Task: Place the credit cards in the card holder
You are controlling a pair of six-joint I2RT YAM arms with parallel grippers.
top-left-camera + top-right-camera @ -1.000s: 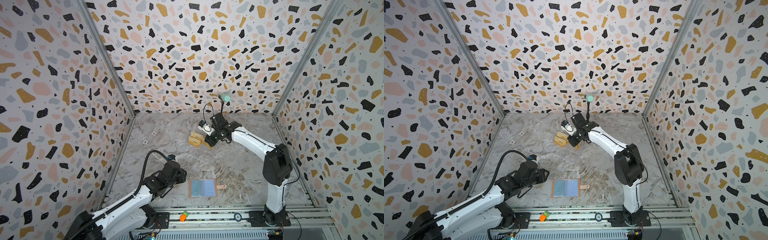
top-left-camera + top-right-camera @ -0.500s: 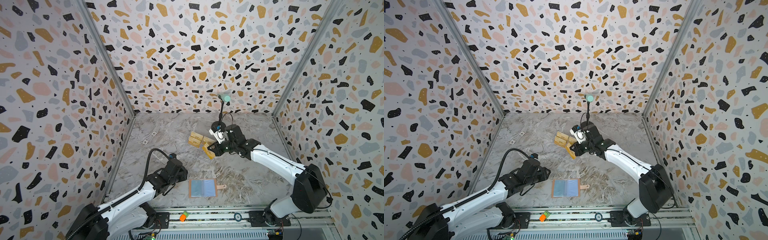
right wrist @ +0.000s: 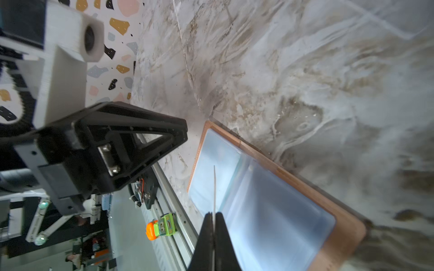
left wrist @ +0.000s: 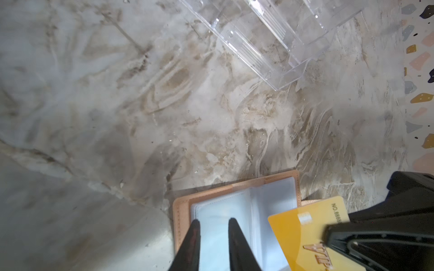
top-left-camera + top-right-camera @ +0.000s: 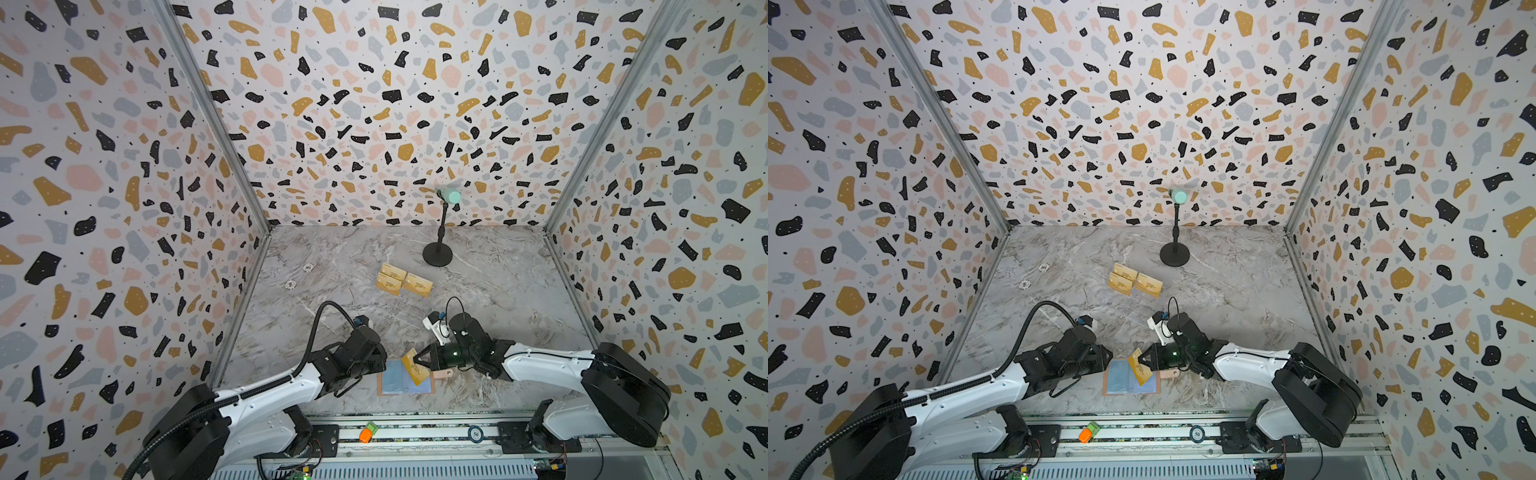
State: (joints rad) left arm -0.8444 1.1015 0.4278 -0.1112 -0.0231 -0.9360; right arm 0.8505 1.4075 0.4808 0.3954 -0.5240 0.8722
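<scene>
The salmon-pink card holder lies open near the table's front edge, its clear sleeves facing up. My right gripper is shut on a gold credit card and holds it tilted just above the sleeves. That card shows edge-on in the right wrist view. My left gripper stands open with a narrow gap over the holder's left page, with nothing between its fingers. Three more gold credit cards stand propped in the clear rack farther back.
A black stand with a teal head rises at the back. A clear acrylic rack lies beyond the holder. Two small white rings sit back left. An orange-green toy rests on the front rail.
My right arm carried a gold card from the clear rack forward to just above the open holder. My left gripper moved up to the holder's left edge and its jaws narrowed.
</scene>
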